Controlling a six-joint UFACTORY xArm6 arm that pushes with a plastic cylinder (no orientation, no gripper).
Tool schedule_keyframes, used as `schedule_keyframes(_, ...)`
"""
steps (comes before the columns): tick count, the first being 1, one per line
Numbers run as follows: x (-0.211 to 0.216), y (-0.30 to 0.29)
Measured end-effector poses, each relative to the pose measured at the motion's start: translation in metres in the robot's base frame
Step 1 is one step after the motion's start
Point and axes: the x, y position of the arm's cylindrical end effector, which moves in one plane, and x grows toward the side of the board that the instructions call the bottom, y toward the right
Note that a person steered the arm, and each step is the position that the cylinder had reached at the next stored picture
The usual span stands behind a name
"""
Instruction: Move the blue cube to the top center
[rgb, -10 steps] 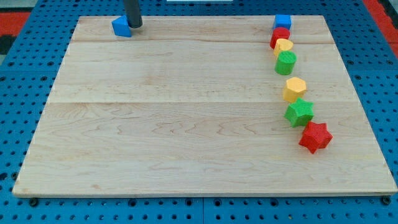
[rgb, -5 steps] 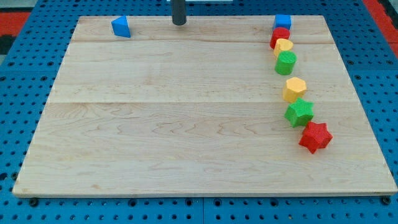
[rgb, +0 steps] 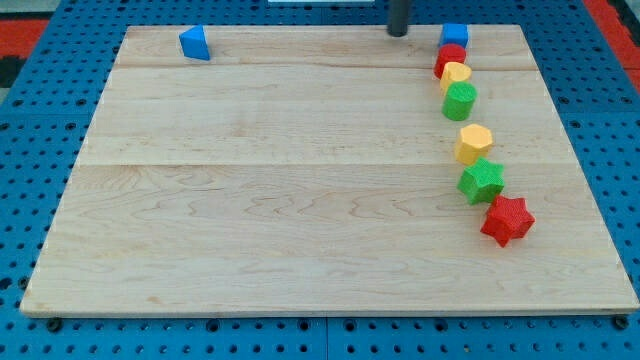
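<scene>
Your tool, a bare dark rod with nothing to open or pinch, has its tip (rgb: 399, 33) at the wooden tabletop's (rgb: 300, 200) top edge, just left of the blue cube (rgb: 455, 35) at the view's top right.

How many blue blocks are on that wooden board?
2. A blue wedge-shaped block sits at the view's top left; a blue cube sits at the top right, heading the coloured row. None seem hidden.

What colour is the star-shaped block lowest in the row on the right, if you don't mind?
Red. The star shows clearly in the camera view, the only one.
</scene>
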Motion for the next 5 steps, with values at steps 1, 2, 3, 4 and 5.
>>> schedule_keyframes(1, -0.006, 0.014)
schedule_keyframes(2, -0.006, 0.038)
schedule_keyframes(3, -0.005, 0.078)
schedule_keyframes(4, -0.004, 0.077)
schedule_keyframes(5, 0.014, 0.045)
